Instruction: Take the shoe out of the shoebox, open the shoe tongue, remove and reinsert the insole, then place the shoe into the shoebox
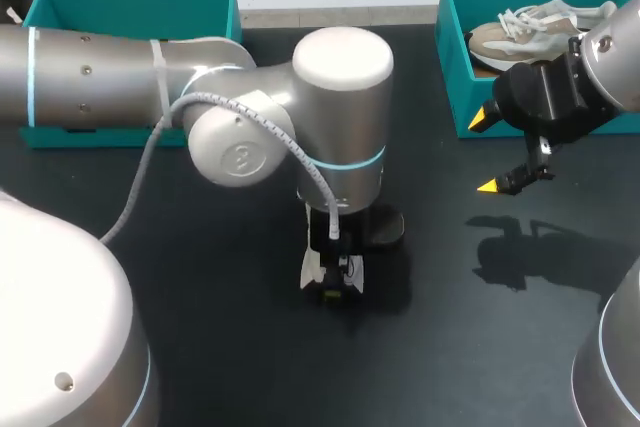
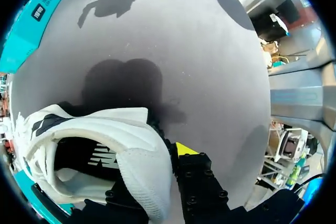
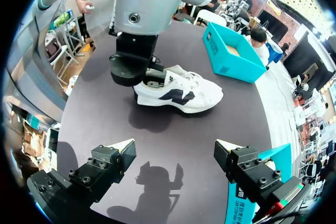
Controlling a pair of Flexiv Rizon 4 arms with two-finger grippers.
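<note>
Two teal boxes are seen at the far side of the table (image 1: 220, 347). At the left stands the left shoebox (image 1: 130, 9), partly hidden by the left arm. Toward the middle, the left gripper (image 1: 334, 265) is lowered onto the white shoe (image 3: 181, 95), which rests on its sole on the table, well apart from both boxes. Its fingers are clamped on the heel collar, as far as can be judged (only one yellow tip is shown, the other being covered by the shoe). Further right, the right gripper (image 1: 486, 152) is held above the table with its fingers wide apart and nothing between them. Behind it is the right shoebox (image 1: 452, 67), in which a beige shoe (image 1: 520, 35) lies. The first step can thus be judged done. The tongue appears not yet pulled open, and the insole work and the return to the box are left. In the head view the white shoe is almost wholly masked by the left arm. It is shown whole only in the right wrist view, while its printed insole is revealed in both wrist views.
</note>
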